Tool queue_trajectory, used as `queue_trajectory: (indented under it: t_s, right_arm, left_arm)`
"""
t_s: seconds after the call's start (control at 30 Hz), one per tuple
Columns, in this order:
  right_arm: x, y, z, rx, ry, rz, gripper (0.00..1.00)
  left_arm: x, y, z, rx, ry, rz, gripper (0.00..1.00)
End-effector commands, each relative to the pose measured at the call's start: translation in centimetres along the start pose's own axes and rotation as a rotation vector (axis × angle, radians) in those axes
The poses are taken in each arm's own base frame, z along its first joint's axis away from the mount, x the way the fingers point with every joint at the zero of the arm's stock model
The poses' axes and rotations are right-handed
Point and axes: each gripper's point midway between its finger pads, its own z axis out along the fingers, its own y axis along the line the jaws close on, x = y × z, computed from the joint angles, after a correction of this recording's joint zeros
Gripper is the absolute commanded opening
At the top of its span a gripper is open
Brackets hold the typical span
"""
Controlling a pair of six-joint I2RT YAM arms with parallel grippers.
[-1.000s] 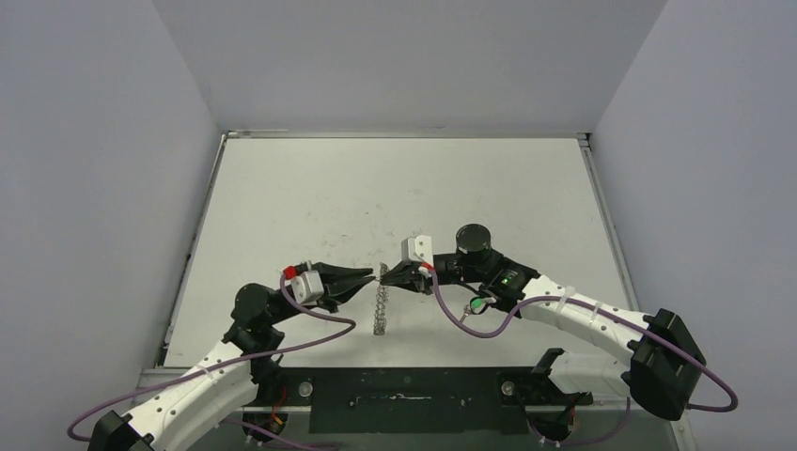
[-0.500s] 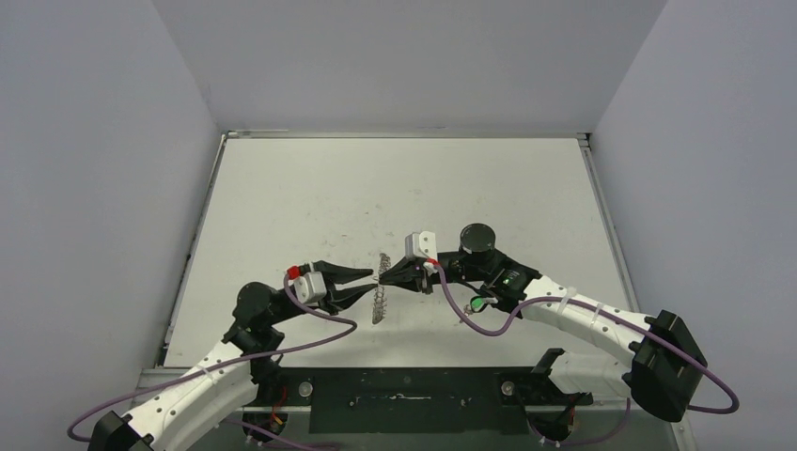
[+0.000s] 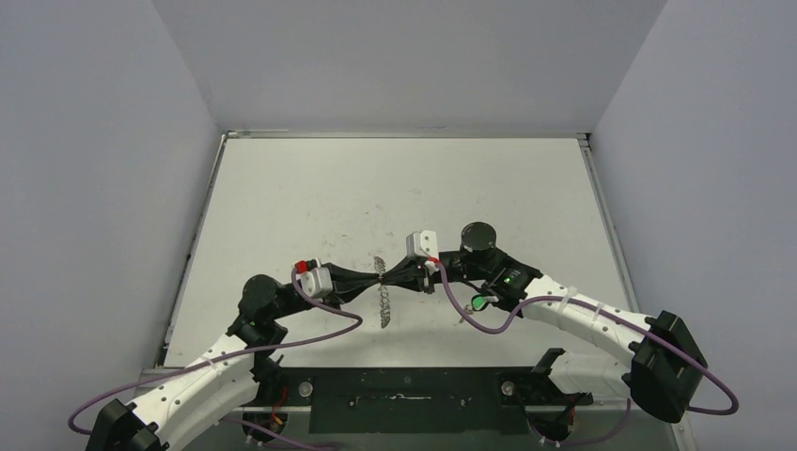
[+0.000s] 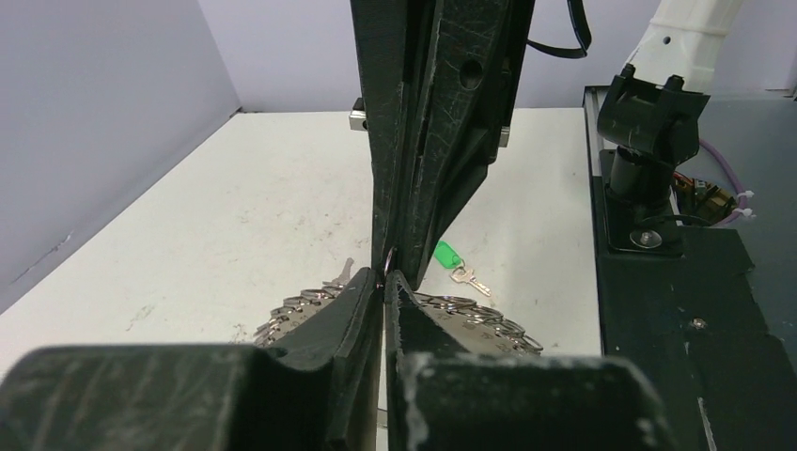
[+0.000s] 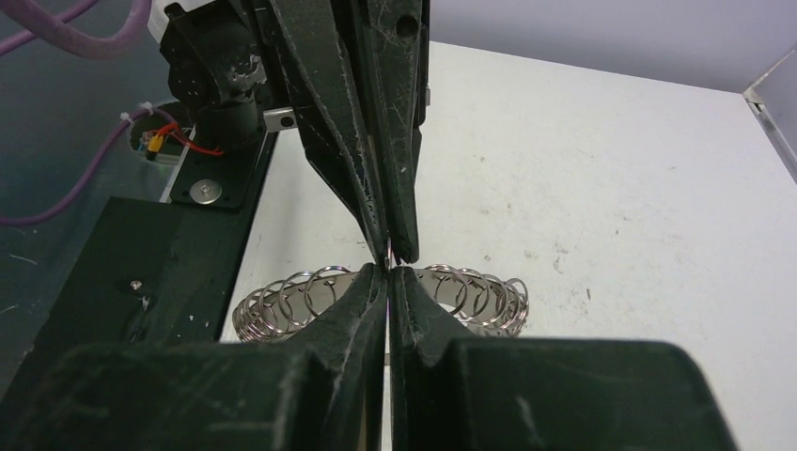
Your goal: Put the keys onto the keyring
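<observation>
Keyring (image 3: 383, 305): standing on edge, frame centre.
Right gripper (image 3: 392, 275): pinching its rim, jaws closed.
Left gripper (image 3: 368, 277): meeting right fingertips, jaws narrow — hold unclear.

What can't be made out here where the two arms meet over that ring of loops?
- What sits between the meeting tips of the left tool and right tool: both wrist views, the tools themselves cover it; top view, too small.
- Middle of the keyring: wrist views, behind the tools.
- Blade of the green key: top view, too small.
</observation>
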Motion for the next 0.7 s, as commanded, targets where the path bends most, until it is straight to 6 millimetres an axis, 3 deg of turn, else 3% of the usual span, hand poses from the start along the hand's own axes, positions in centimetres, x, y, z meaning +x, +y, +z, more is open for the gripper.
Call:
queue_trajectory:
  t_s: [0.0,0.33,0.53,0.6,0.67]
  right_arm:
    - [-3.7,0.1,0.0,-0.024,-0.101,-0.108,0.0]
    - [-3.6,-0.1,0.0,-0.015,-0.078,-0.108,0.03]
    - [-4.4,-1.4,-0.8,0.087,-0.096,-0.115,0.68]
    - [-4.7,-1.7,-1.2,0.121,-0.109,-0.119,0.84]
    - [-4.9,-2.1,-1.5,0.155,-0.115,-0.117,0.93]
  left_arm:
    - [-2.2,-0.3,0.7,0.035,-0.041,0.033,0.0]
    - [-1.7,0.4,0.3,-0.02,-0.022,0.03,0.0]
    - [-1.3,0.7,-0.2,-0.047,-0.024,0.06,0.0]
    - [-1.2,0.7,-0.4,-0.053,-0.026,0.065,0.0]
    - [-1.2,0.7,-0.5,-0.062,-0.03,0.07,0.0]
